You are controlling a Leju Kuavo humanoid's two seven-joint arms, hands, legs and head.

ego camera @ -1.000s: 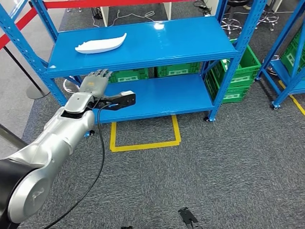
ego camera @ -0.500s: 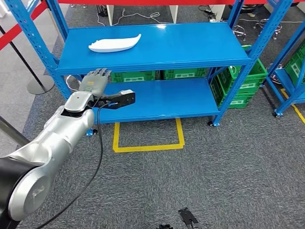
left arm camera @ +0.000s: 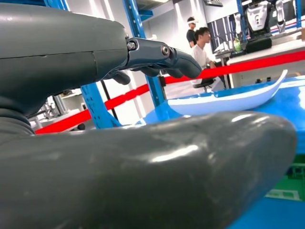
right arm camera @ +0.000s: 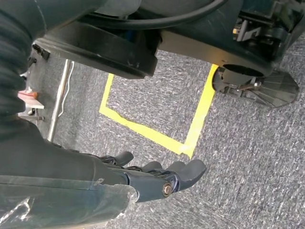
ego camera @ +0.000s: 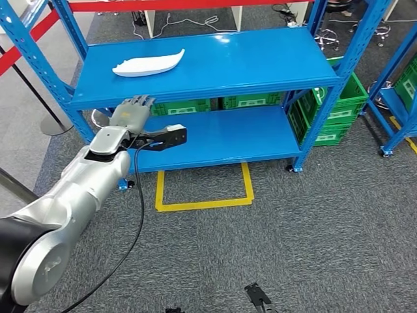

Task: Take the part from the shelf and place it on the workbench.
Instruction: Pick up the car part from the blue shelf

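A long white curved part (ego camera: 147, 64) lies on the upper blue shelf board (ego camera: 236, 62), toward its left end. My left hand (ego camera: 130, 113) is raised in front of the shelf, just below that board's front edge and a little nearer than the part, fingers stretched out and holding nothing. The left wrist view shows the white part (left arm camera: 230, 98) ahead on the blue board, beyond the thumb and the dark fingers (left arm camera: 162, 55). My right hand (right arm camera: 158, 179) hangs over the grey carpet with its fingers loosely extended and nothing in them.
Blue shelf uprights (ego camera: 69, 29) flank the board. Green crates (ego camera: 344, 104) sit behind and right of the lower shelf board (ego camera: 231, 134). A yellow taped square (ego camera: 201, 189) marks the carpet. A red barrier band (ego camera: 25, 36) runs at the left. People (left arm camera: 201, 43) sit far behind the shelf.
The whole picture has swung right and then partly back, so the camera has moved. My left hand keeps the same pose below the shelf edge; the part lies where it was.
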